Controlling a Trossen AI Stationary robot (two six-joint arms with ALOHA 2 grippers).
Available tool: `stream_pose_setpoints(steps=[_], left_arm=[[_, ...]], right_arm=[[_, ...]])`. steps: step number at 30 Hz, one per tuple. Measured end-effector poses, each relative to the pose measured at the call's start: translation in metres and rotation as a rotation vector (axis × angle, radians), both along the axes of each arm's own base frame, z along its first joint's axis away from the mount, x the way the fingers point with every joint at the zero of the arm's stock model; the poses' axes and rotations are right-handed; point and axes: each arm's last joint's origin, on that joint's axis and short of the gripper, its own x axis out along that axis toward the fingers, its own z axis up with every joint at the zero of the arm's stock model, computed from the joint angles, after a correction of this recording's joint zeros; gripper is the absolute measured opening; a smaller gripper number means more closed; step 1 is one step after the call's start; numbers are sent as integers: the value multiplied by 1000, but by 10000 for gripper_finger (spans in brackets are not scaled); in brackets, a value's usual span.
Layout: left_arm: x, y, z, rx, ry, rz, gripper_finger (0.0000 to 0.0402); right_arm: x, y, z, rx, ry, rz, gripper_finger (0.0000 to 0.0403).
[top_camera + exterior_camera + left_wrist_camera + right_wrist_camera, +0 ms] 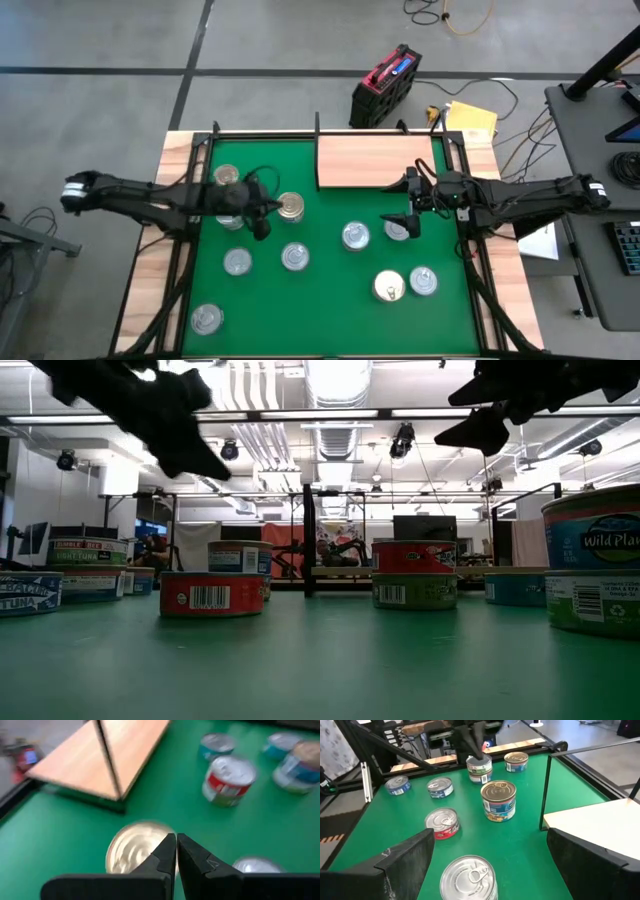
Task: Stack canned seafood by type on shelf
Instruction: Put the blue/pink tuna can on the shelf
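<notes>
- My right gripper (487, 870) hangs with jaws spread full wide, holding nothing; a silver-lidded tin (468, 879) sits on the mat between my fingers, just ahead.
- In the high view that tin (397, 230) lies at about seven o'clock from my right gripper (412, 205), close; round, no long axis.
- The shelf (375, 160), bare wood, lies at eleven o'clock from it, near.
- My left gripper (176, 851) is pinched closed and empty, over a gold-lidded tin (132, 851).
- My right arm is nearer the shelf.
</notes>
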Motion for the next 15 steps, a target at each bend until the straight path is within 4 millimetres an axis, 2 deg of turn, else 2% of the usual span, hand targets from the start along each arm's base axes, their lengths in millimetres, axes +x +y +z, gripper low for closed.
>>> stream_pose_setpoints(steps=[4, 7, 10, 15], left_arm=[[2, 39, -10, -95, 34, 28, 0], [2, 59, -14, -163, 34, 66, 0], [5, 68, -17, -191, 48, 49, 0], [15, 70, -21, -160, 81, -36, 0]], right_arm=[[0, 0, 0, -2, 3, 0, 377], [0, 0, -1, 2, 14, 0, 377], [0, 0, -2, 2, 18, 0, 377], [0, 0, -3, 3, 22, 0, 377]])
